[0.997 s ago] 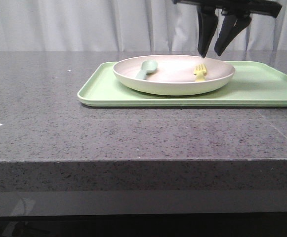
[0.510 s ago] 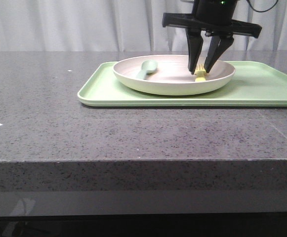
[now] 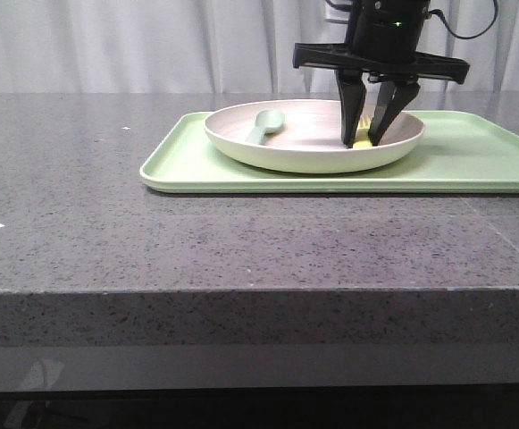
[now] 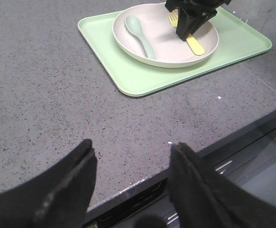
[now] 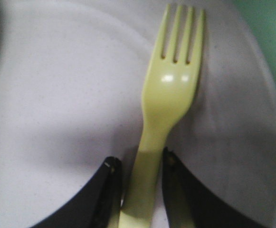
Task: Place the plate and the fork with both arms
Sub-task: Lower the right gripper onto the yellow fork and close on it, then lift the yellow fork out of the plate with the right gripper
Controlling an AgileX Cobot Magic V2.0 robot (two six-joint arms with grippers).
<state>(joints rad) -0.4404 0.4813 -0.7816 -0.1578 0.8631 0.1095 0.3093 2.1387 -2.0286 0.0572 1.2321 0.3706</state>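
The plate (image 3: 286, 156) sits on the light green tray, and it also shows in the left wrist view (image 4: 176, 54) and fills the right wrist view (image 5: 57, 95). The yellow fork (image 3: 364, 142) lies flat in the plate's right half, tines pointing away from me (image 5: 168, 95). My right gripper (image 3: 360, 140) is down inside the plate. Its jaws stand narrowly open either side of the fork's handle (image 5: 141, 164), one finger touching it and a thin gap at the other. My left gripper (image 4: 133, 144) is open and empty over the table's near edge.
A grey-green spoon (image 3: 263, 125) lies in the plate's left half. The flat green tray (image 3: 473, 152) lies on the far right part of the grey speckled table (image 3: 107, 223). White curtains hang behind.
My right gripper came down from above the plate until its fingers straddle the fork's handle. The fork and plate have not moved.
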